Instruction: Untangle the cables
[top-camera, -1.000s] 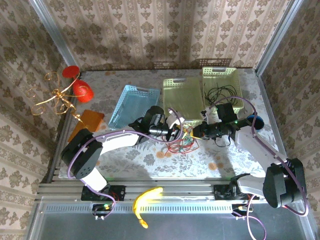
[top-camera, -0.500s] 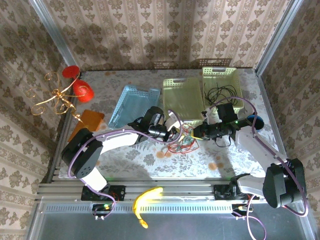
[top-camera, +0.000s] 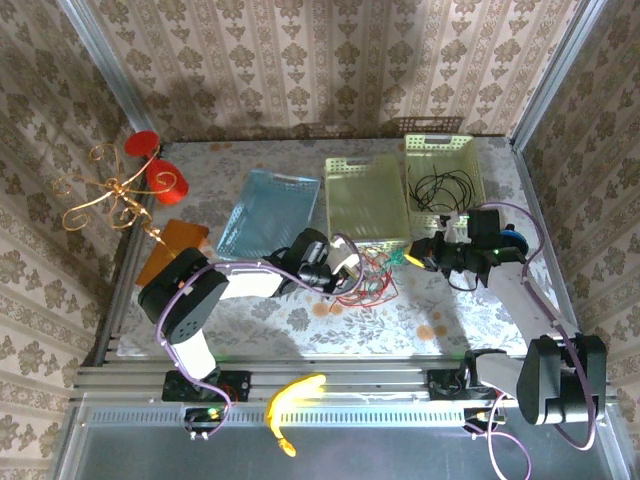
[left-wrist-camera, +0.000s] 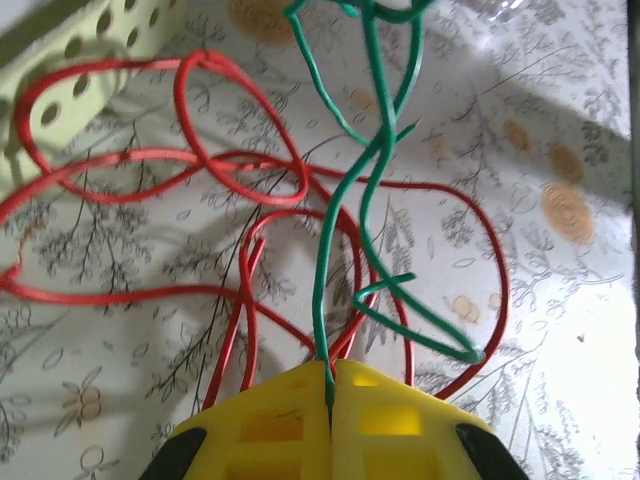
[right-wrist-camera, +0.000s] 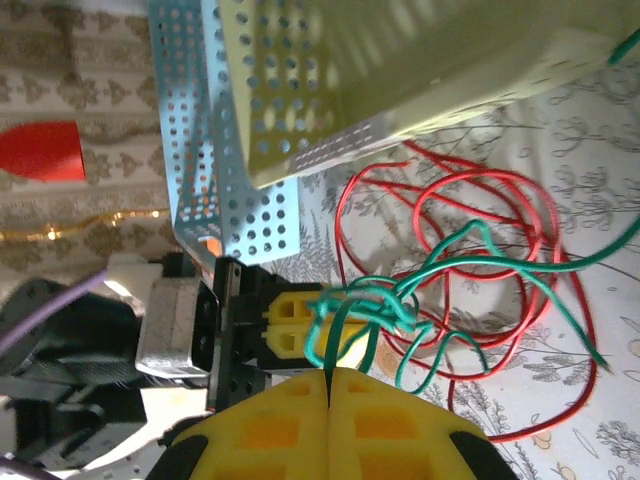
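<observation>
Left hand clamped on green wire; right hand pinches the same wire. Right hand has drawn rightward in the last second, so the hands are now apart. Green lifts off the red wire loops on bench. The separation is probably progressing, though a green snarl remains between the hands.

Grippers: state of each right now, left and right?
Left gripper: shut on the green cable.
Right gripper: shut on the green cable too.
</observation>
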